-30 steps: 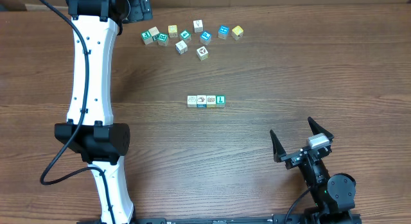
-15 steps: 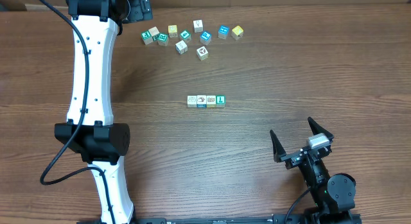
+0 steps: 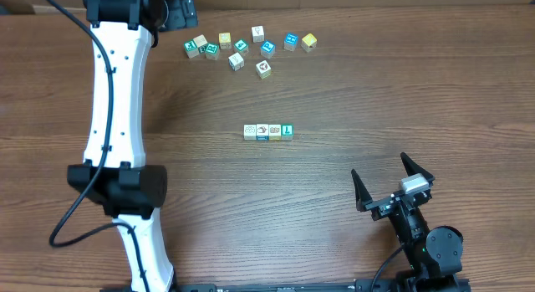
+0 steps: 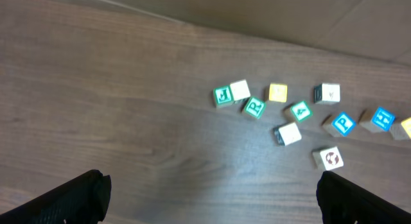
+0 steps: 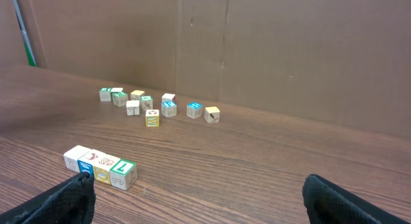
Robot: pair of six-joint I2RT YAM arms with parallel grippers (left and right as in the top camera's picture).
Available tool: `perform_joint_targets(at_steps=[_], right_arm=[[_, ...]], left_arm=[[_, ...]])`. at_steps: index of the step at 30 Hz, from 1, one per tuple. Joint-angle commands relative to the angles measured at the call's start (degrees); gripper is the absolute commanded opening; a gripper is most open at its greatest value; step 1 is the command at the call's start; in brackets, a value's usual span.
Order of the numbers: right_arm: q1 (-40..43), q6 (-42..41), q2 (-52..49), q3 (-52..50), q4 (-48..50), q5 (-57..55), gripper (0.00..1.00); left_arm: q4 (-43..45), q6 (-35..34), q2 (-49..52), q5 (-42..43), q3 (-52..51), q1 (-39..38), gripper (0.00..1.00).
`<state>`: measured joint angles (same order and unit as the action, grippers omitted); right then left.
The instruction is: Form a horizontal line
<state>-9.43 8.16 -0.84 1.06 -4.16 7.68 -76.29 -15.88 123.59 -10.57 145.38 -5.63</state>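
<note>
Four cubes sit edge to edge in a left-right row at mid-table: plain white (image 3: 249, 131), white with a blue edge (image 3: 262, 131), tan (image 3: 274, 131) and teal-green with a white letter (image 3: 287, 130). The right wrist view shows the same row (image 5: 99, 166) at lower left. My right gripper (image 3: 380, 168) is open and empty, to the right of the row and nearer the front edge; its point in the wrist view is (image 5: 198, 182). My left gripper (image 4: 210, 185) is open and empty at the far left of the table, facing the loose cubes.
Several loose white, teal, blue and yellow cubes (image 3: 251, 45) are scattered along the far edge; the left wrist view shows them too (image 4: 289, 112). The white left arm (image 3: 117, 91) stretches up the left side. A brown cardboard wall (image 5: 257, 51) stands behind the table.
The left arm's elbow has shifted slightly left and down. The cubes and the right arm have not moved.
</note>
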Motion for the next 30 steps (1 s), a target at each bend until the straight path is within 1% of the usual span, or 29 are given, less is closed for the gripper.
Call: perform_joint_targets(at_steps=[1,9,12,16,21,30], right_arm=[[-0.3,0.0,0.7,-0.6,0.2,0.1,1.00],[-0.3,0.0,0.7,-0.6,0.2,0.1,1.00],[-0.3,0.0,0.7,-0.6,0.2,0.1,1.00],[-0.3,0.0,0.7,-0.6,0.2,0.1,1.00],[-0.3,0.0,0.7,-0.6,0.2,0.1,1.00],[-0.3,0.0,0.7,-0.6,0.2,0.1,1.00]], left_arm=[[0.2,0.7,-6.1,-0.3,-7.8,-0.4,1.00],[0.2,0.7,-19.9,-0.3,-35.0,-0.4,1.00],[0.2,0.7,-25.1,-0.3,-44.1,-0.4,1.00],[0.2,0.7,-31.4,-0.3,-53.5,-0.4,1.00],[0.2,0.7,-38.3,-0.3,-61.6,-0.4,1.00],[0.2,0.7,-49.8,-0.3,-69.9,-0.4,1.00]])
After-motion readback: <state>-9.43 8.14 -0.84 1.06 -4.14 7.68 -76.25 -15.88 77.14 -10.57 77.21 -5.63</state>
